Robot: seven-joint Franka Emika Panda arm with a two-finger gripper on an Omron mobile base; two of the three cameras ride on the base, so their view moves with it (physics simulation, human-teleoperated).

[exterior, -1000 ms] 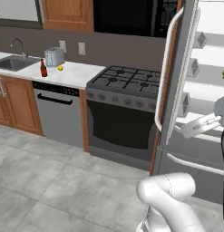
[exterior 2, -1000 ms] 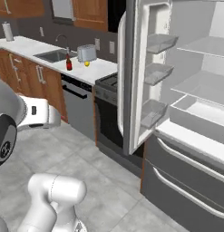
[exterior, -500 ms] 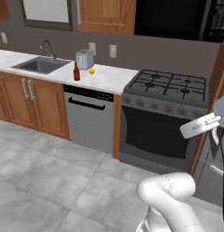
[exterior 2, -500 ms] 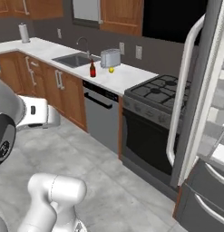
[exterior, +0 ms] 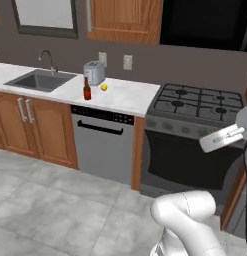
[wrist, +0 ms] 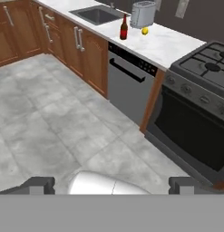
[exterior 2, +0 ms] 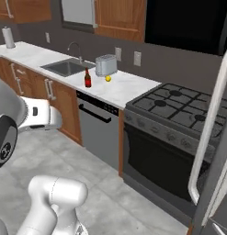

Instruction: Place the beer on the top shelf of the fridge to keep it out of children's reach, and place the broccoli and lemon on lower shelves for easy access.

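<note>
The beer [exterior: 87,89] stood upright on the white counter [exterior: 120,97], just in front of the toaster [exterior: 94,73] and to the right of the sink [exterior: 41,80]. The lemon [exterior: 103,87] lay on the counter a little right of the bottle, apart from it. In the hand view the gripper [wrist: 111,185] looked out over the grey floor [wrist: 54,122] with its fingertips [wrist: 41,184] spread wide and nothing between them. A dishwasher [exterior: 102,145] sat under the counter, with a gas stove [exterior: 202,107] to its right. At the right edge of the right base view the fridge [exterior 2: 215,151] door edge showed, with its long white handle [exterior 2: 208,133].
</note>
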